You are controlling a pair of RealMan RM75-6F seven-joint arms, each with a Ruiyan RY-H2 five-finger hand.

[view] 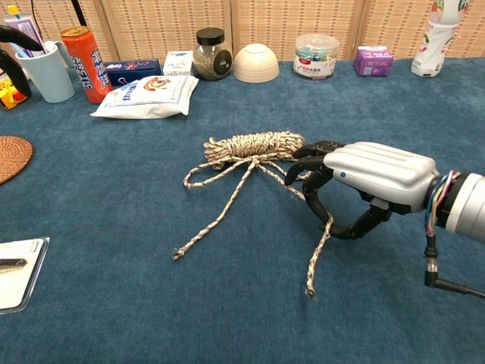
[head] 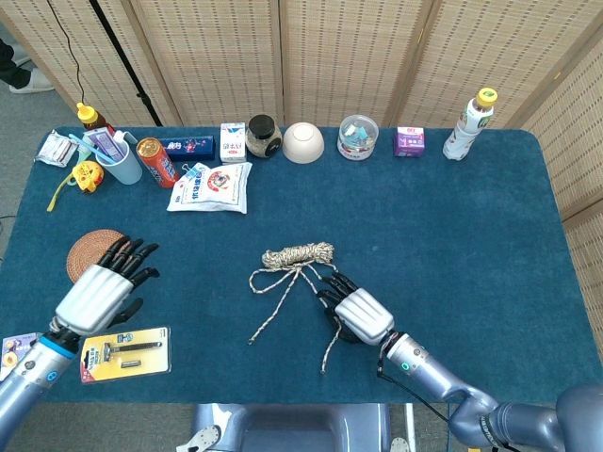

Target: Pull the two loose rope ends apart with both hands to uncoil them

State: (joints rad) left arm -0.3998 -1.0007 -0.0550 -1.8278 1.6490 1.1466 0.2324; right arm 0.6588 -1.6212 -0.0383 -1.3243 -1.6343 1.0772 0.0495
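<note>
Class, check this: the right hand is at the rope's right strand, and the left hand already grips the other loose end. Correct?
Not quite. The head view shows the left hand open, apart from the rope, holding nothing. The right hand is at the right strand, as stated.
</note>
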